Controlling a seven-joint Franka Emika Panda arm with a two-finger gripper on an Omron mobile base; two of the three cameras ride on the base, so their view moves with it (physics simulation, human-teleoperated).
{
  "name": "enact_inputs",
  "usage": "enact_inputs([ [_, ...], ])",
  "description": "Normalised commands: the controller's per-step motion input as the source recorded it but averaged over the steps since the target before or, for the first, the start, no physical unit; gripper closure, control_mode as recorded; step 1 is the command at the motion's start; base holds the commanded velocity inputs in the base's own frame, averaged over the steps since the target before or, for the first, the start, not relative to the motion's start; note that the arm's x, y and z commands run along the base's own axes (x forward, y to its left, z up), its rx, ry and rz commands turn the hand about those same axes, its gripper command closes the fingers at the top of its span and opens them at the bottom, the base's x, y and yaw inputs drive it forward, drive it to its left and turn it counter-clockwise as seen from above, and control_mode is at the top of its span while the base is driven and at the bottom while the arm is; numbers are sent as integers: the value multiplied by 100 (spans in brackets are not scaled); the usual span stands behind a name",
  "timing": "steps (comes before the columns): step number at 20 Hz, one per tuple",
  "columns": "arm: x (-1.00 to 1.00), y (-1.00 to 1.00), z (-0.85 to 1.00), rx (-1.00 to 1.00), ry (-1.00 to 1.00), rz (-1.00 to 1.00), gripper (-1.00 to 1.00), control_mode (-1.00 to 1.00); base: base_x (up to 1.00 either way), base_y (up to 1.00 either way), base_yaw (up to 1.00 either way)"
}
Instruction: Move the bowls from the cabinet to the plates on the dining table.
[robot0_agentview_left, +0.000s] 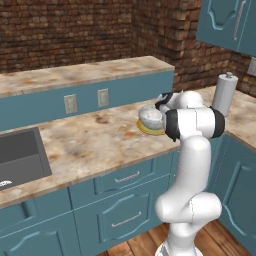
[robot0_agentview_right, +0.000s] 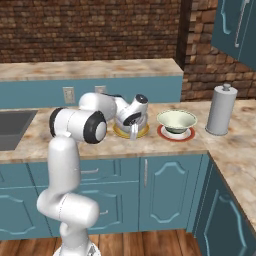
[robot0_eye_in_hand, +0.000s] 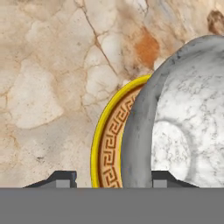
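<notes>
Marbled bowl seated on yellow-rimmed plate; jaws parted.

Left base view: the marbled bowl (robot0_agentview_left: 151, 116) sits on the yellow-rimmed plate (robot0_agentview_left: 148, 131), on the dining table (robot0_agentview_left: 95, 140).
Right base view: the gripper (robot0_agentview_right: 134, 131) hangs at that bowl's rim; the pale green bowl (robot0_agentview_right: 176, 120) rests on the red-rimmed plate (robot0_agentview_right: 176, 134), judged delivered.
Hand view: fingertips (robot0_eye_in_hand: 61, 178) straddle the rim, apart, gripping nothing. No writing legible.

Rendered kitchen: beige marbled counter (robot0_agentview_right: 165, 147) over teal drawer units (robot0_agentview_left: 125, 195), steel sink (robot0_agentview_left: 20, 157), brick walls (robot0_agentview_right: 100, 30), teal wall cupboard (robot0_agentview_right: 237, 27), paper-towel roll (robot0_agentview_right: 221, 110), wooden floor (robot0_agentview_right: 150, 245).
</notes>
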Motion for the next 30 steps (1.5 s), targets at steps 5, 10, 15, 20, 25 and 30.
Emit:
enact_inputs([
  [5, 0, 0, 20, 0, -1, 0, -100, -100, 0, 0, 0],
  [10, -5, -4, 35, 0, -6, 0, -100, -100, 0, 0, 0],
  [15, -35, -19, 36, 0, -13, 0, -100, -100, 0, 0, 0],
  [20, -54, -21, 35, 0, -16, 0, -100, -100, 0, 0, 0],
  [25, -57, -4, 44, 0, -11, 0, -100, -100, 0, 0, 0],
  [30, -55, -1, 48, 0, -10, 0, -100, -100, 0, 0, 0],
])
